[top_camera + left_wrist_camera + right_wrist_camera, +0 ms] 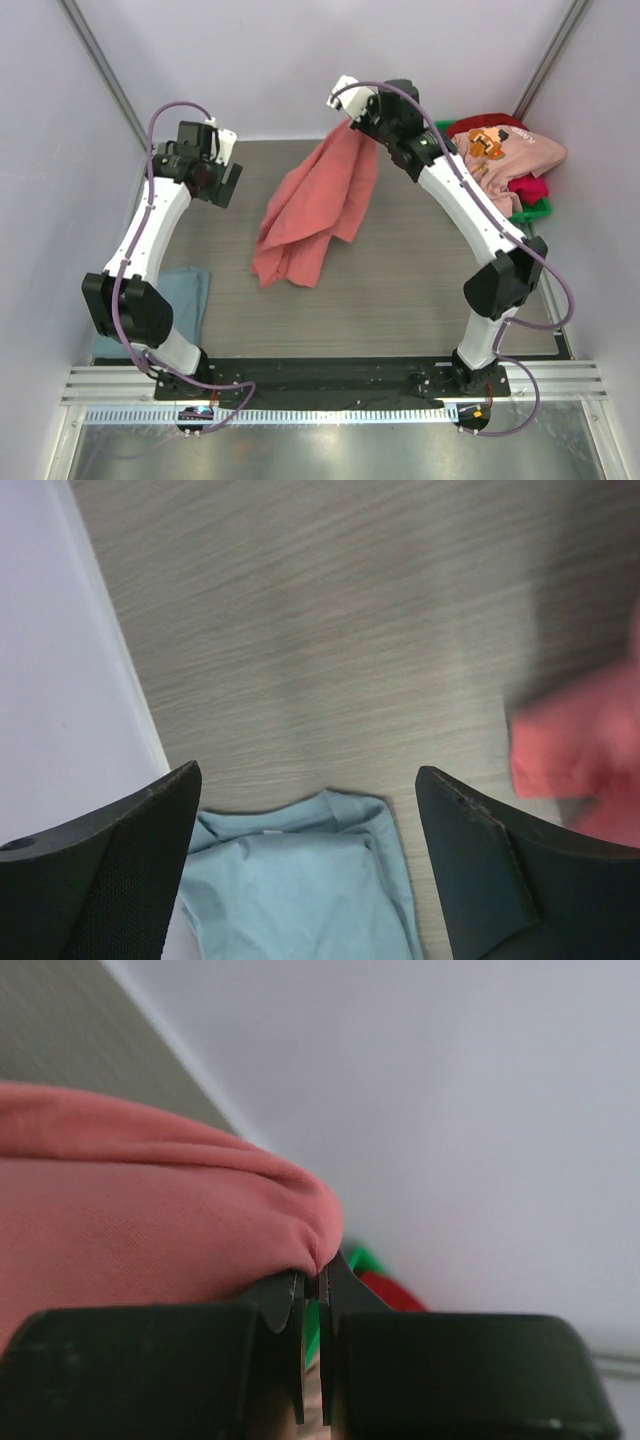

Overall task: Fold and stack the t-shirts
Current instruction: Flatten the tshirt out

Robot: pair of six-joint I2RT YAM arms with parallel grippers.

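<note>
- Salmon-red t-shirt (310, 215) hangs mid-table from the right gripper (312, 1282), whose fingers pinch its far edge; that thin hold may slip.
- Left gripper (228, 182), fingers spread, hovers far left, empty.

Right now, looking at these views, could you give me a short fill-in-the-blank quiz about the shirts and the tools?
1. The right tool is ____ on the salmon-red t-shirt.
2. The left tool is ____ and holds nothing.
3. The light pink t-shirt lies in a ____ bin.
4. The grey-blue t-shirt lies flat and neatly ____.
Missing words: shut; open; green; folded.
</note>
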